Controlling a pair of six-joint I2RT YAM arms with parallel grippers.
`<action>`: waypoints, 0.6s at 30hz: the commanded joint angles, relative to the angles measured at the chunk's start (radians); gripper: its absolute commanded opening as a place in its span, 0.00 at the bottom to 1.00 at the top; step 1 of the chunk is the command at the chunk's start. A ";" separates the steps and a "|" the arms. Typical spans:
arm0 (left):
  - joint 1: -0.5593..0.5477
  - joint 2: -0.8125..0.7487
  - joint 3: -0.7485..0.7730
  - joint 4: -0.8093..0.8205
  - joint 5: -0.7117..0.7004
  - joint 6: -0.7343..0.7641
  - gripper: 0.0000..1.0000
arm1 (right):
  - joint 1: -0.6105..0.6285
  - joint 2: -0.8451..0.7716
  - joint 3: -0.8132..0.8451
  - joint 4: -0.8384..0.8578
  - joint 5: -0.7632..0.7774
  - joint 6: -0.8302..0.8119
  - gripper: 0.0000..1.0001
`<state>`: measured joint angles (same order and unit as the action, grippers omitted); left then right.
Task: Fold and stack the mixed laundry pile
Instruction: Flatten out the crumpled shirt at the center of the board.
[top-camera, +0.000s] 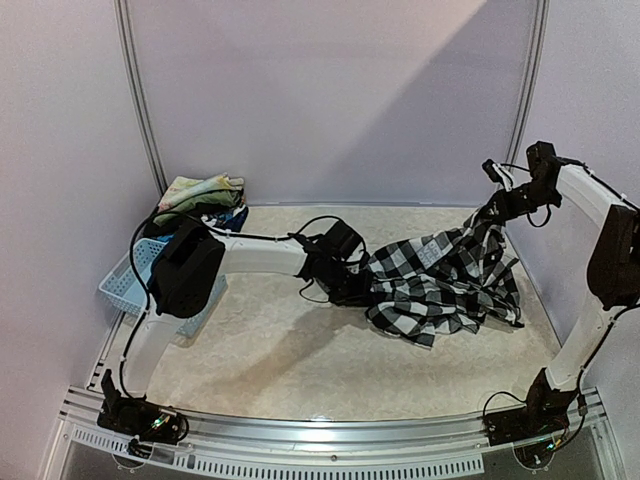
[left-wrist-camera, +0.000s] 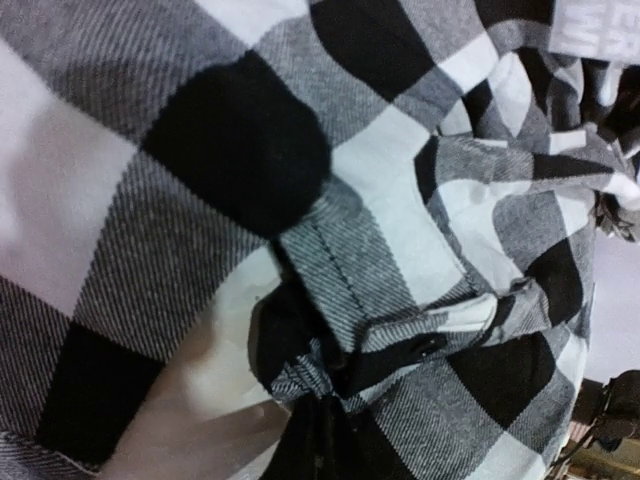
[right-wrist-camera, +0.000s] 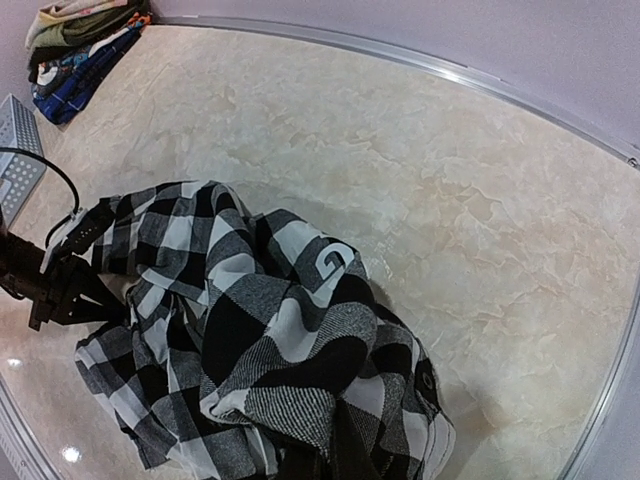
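Observation:
The black-and-white checked shirt lies bunched on the table right of centre. My left gripper is at its left edge, shut on a fold of the cloth. In the left wrist view the shirt fills the frame and gathers into the pinch of my left gripper at the bottom. My right gripper is raised at the back right, shut on the shirt's upper corner, and cloth drapes down from it. In the right wrist view the shirt hangs from the bottom edge, hiding the fingers.
A light blue perforated basket sits at the left under my left arm. Behind it rests a stack of garments, pale floral cloth on top of a dark blue piece; the stack also shows in the right wrist view. Straight metal rails edge the table.

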<state>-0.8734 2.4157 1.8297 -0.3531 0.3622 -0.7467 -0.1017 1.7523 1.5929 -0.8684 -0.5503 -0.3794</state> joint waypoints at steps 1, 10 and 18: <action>0.036 -0.018 0.021 -0.026 -0.090 0.085 0.00 | 0.000 0.048 0.096 -0.002 -0.049 0.034 0.01; 0.199 -0.372 -0.061 -0.199 -0.384 0.377 0.00 | 0.000 0.014 0.256 0.052 -0.013 0.091 0.00; 0.247 -0.642 -0.228 -0.224 -0.497 0.477 0.00 | 0.001 -0.130 0.284 0.119 -0.149 0.144 0.00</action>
<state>-0.6071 1.8465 1.7012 -0.5156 -0.0792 -0.3454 -0.1009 1.7432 1.8412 -0.8036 -0.5961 -0.2810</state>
